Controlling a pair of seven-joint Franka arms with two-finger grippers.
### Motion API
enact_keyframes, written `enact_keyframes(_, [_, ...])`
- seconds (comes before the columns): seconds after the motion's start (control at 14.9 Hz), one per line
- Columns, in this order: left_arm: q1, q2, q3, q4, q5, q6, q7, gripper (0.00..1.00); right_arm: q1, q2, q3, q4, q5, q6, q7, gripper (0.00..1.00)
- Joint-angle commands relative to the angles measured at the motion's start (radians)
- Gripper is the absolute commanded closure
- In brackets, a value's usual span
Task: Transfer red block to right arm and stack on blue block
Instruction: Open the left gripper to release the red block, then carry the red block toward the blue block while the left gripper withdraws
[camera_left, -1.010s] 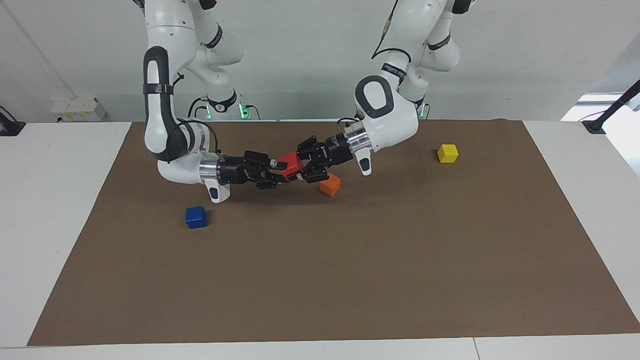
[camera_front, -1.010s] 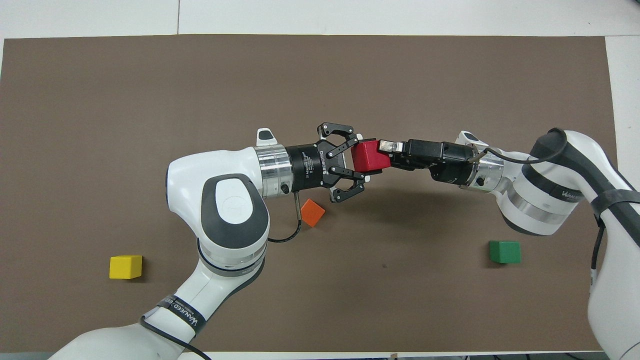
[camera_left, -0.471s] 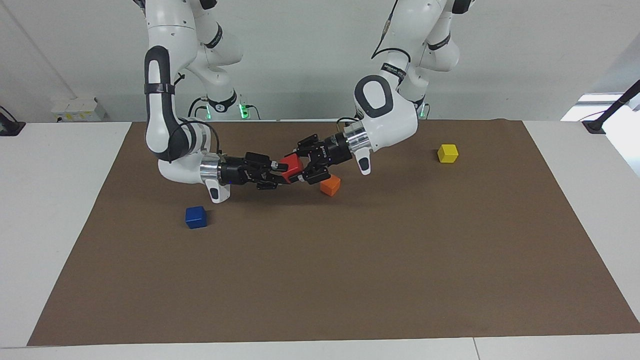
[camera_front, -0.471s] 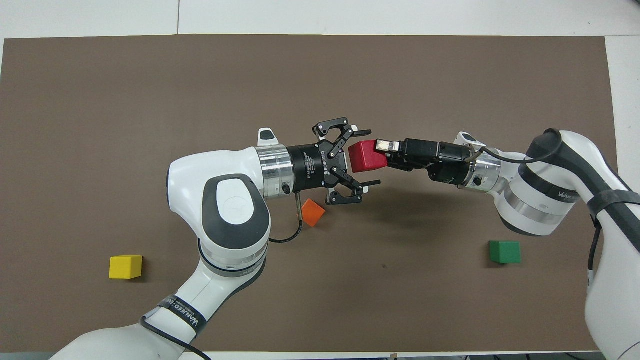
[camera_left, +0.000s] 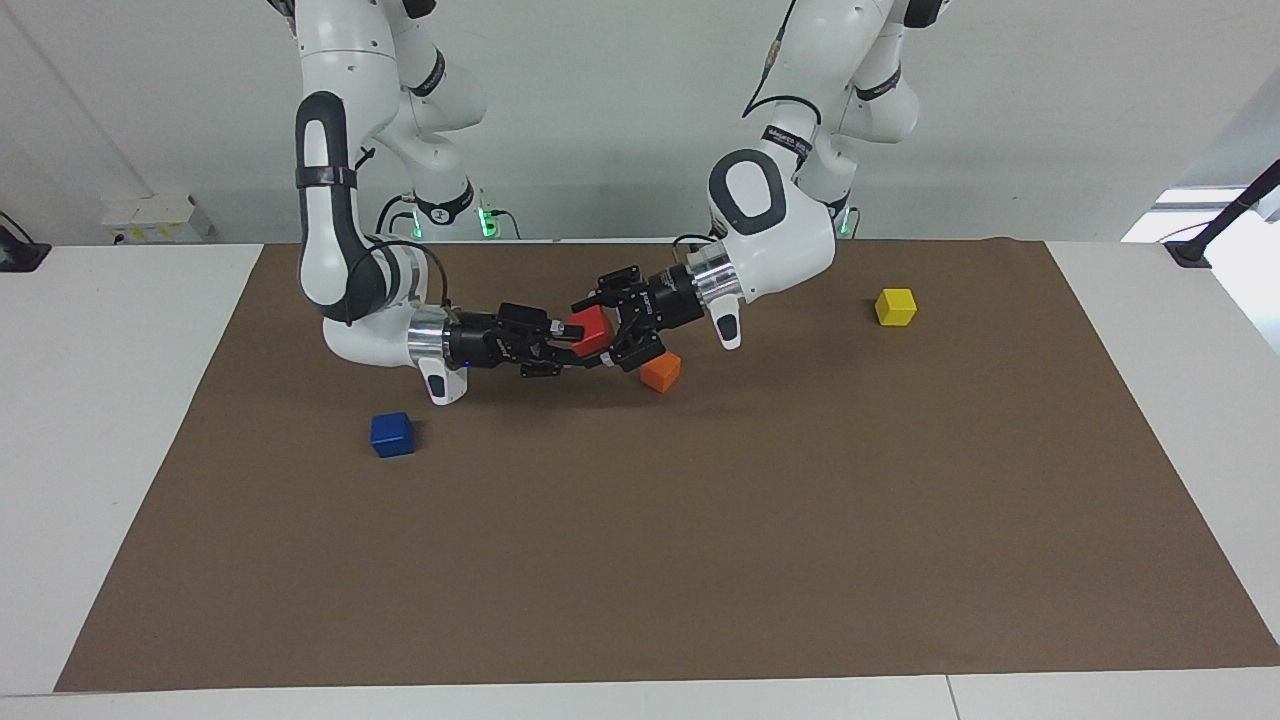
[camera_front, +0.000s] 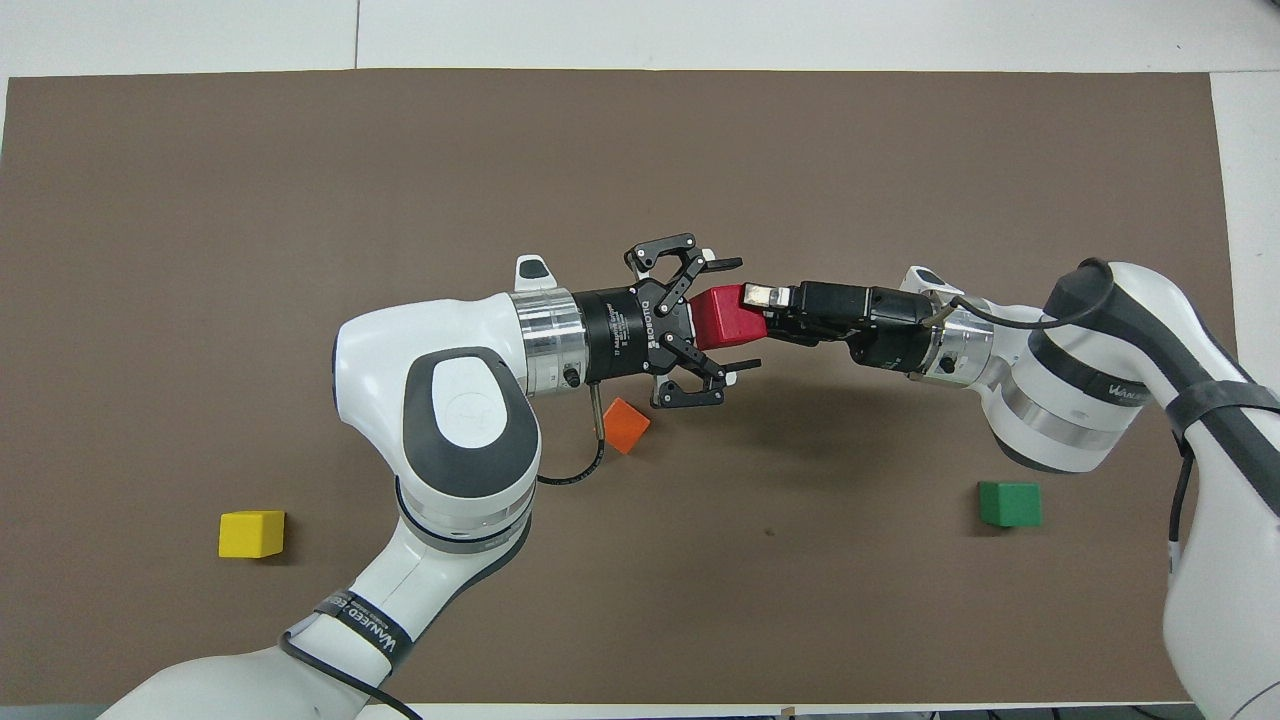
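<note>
Big brown mat (camera_left: 700, 560) covers most of the table, both white arms reaching in from the top of the facing view and meeting just above center frame. The right arm (camera_left: 330, 250) comes from the upper left there, its right gripper (camera_left: 570, 345) clamped on the red block (camera_left: 590, 328), held in the air over the mat. The left gripper (camera_left: 612, 322) sits right at the same block with its fingers spread wide, not squeezing it. Orange cube (camera_left: 661, 372) lies on the mat just below the meeting point. Blue block (camera_left: 392, 434) sits lower left of center, nothing on it. Yellow cube (camera_left: 895, 306) is off at the upper right, and the green cube (camera_front: 1010, 503) shows in the overhead view's lower right.
</note>
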Motion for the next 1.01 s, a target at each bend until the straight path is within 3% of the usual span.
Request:
enact_keyframes(0.0, [0.084, -0.011, 0.002, 0.0, 0.059, -0.134, 0.007, 0.0, 0.001, -0.043, 0.003, -0.017, 0.01, 0.039, 0.047, 1.0])
enact_keyframes(0.2, [0.174, -0.018, 0.003, 0.005, 0.154, -0.278, 0.007, 0.0, 0.003, -0.047, 0.003, -0.017, 0.004, 0.054, 0.056, 1.0])
enact_keyframes(0.34, [0.246, -0.035, 0.005, 0.005, 0.255, -0.378, 0.009, 0.0, 0.003, -0.087, 0.003, -0.013, -0.026, 0.139, 0.111, 1.0])
enact_keyframes(0.61, [0.403, -0.038, 0.005, 0.038, 0.48, -0.568, 0.015, 0.0, 0.0, -0.139, 0.002, 0.015, -0.223, 0.255, 0.292, 1.0])
enact_keyframes(0.74, [0.464, -0.035, 0.005, 0.08, 0.637, -0.643, 0.02, 0.0, -0.02, -0.143, -0.009, 0.017, -0.318, 0.257, 0.361, 1.0])
enact_keyframes(0.94, [0.5, -0.034, 0.006, 0.129, 0.871, -0.711, 0.117, 0.0, -0.072, -0.155, -0.012, 0.024, -0.561, 0.258, 0.486, 1.0])
